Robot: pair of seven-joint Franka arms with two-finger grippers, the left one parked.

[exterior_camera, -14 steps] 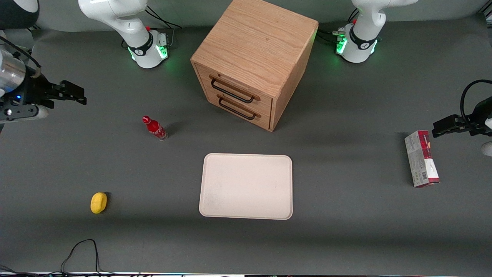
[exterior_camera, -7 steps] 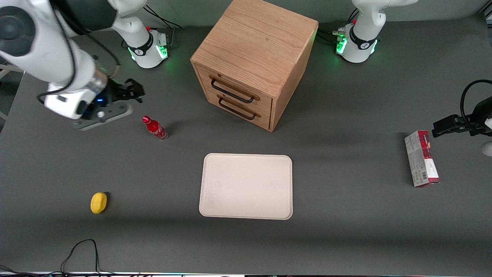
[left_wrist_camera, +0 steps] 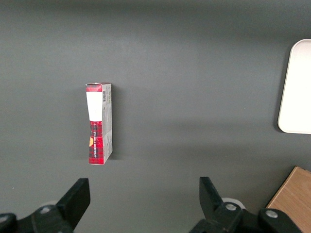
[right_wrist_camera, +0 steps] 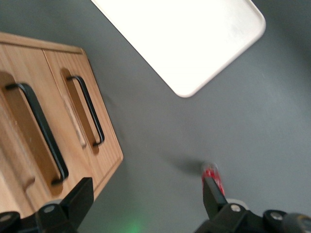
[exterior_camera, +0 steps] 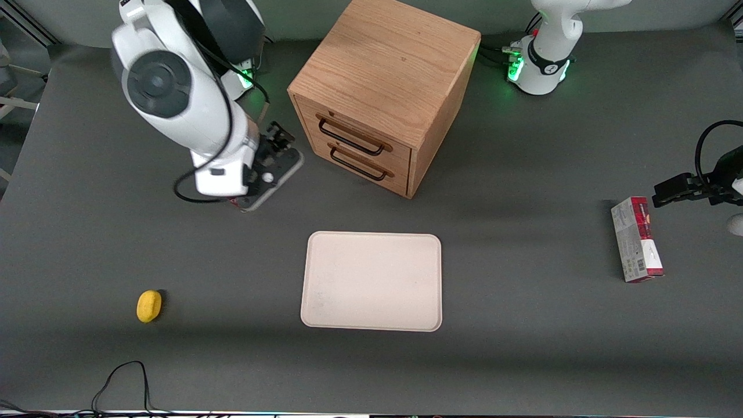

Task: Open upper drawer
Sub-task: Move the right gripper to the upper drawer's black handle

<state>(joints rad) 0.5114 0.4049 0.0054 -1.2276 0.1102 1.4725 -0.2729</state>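
The light oak cabinet (exterior_camera: 383, 69) stands at the back of the table, both drawers shut. The upper drawer (exterior_camera: 371, 132) carries a long black wire handle (exterior_camera: 351, 137), and the lower twin drawer (exterior_camera: 365, 168) sits under it. My right gripper (exterior_camera: 280, 137) hovers beside the cabinet's front corner, toward the working arm's end, a short gap from the handles. The right wrist view shows the upper drawer's handle (right_wrist_camera: 39, 131) and the lower handle (right_wrist_camera: 90, 109). There the gripper (right_wrist_camera: 147, 194) is open with only grey table between its fingers.
A small red bottle (right_wrist_camera: 214, 177) stands beneath the gripper, close to one finger. A cream tray (exterior_camera: 371, 281) lies nearer the front camera than the cabinet. A yellow lump (exterior_camera: 149, 305) lies toward the working arm's end, and a red-and-grey box (exterior_camera: 637, 239) toward the parked arm's.
My right arm has swung in from the working arm's end of the table to the cabinet's front corner, passing over the red bottle. The drawers have not moved.
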